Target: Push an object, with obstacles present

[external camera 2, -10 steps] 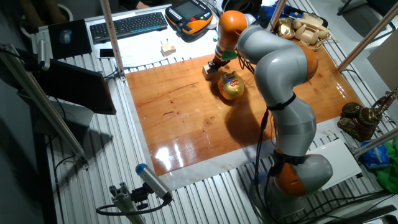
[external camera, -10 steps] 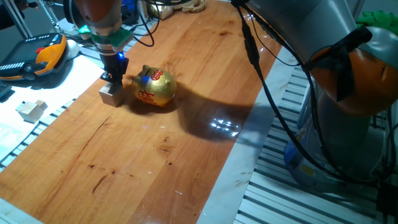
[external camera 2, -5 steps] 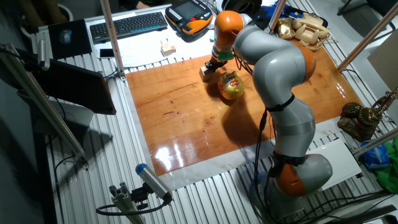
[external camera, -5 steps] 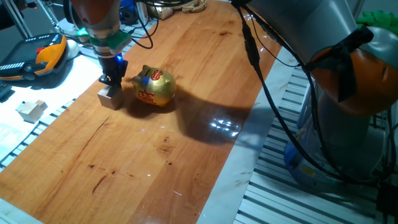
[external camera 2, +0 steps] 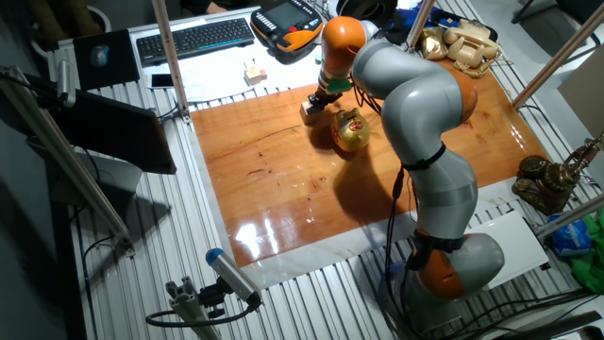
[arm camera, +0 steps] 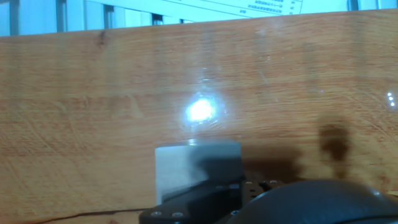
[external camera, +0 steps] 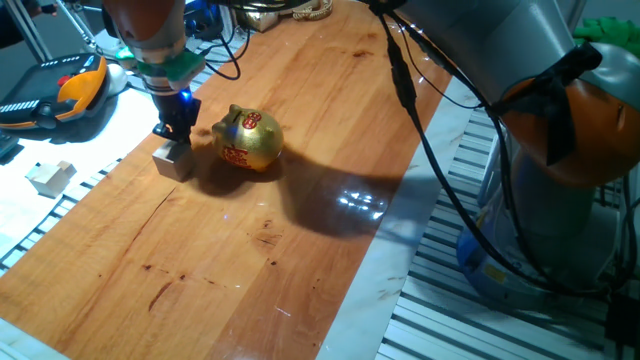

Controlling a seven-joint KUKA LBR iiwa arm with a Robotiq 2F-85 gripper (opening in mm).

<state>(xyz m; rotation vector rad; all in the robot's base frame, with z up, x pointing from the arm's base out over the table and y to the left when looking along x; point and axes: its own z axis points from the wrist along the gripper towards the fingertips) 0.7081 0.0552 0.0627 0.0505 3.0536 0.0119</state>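
The small pale wooden cube (external camera: pixel 172 162) sits on the wooden board (external camera: pixel 300 250) near its left edge; it also shows in the other fixed view (external camera 2: pixel 310 111) and in the hand view (arm camera: pixel 186 169). My gripper (external camera: pixel 177 131) is shut, with its dark fingertips down against the cube's right side, also seen in the other fixed view (external camera 2: pixel 323 98). In the hand view the fingers (arm camera: pixel 198 198) overlap the cube's lower edge. The golden piggy bank (external camera: pixel 248 138) with red markings stands just right of the cube, apart from it; it also shows in the other fixed view (external camera 2: pixel 350 130).
A similar pale block (external camera: pixel 48 176) lies off the board at the left. An orange and black teach pendant (external camera: pixel 60 88) lies behind it. A keyboard (external camera 2: pixel 193 38) sits beyond the board. The arm's base (external camera: pixel 570 150) stands at the right.
My gripper has moved left along the board with the cube in front of it. The gap between cube and piggy bank has grown. The piggy bank has not moved.
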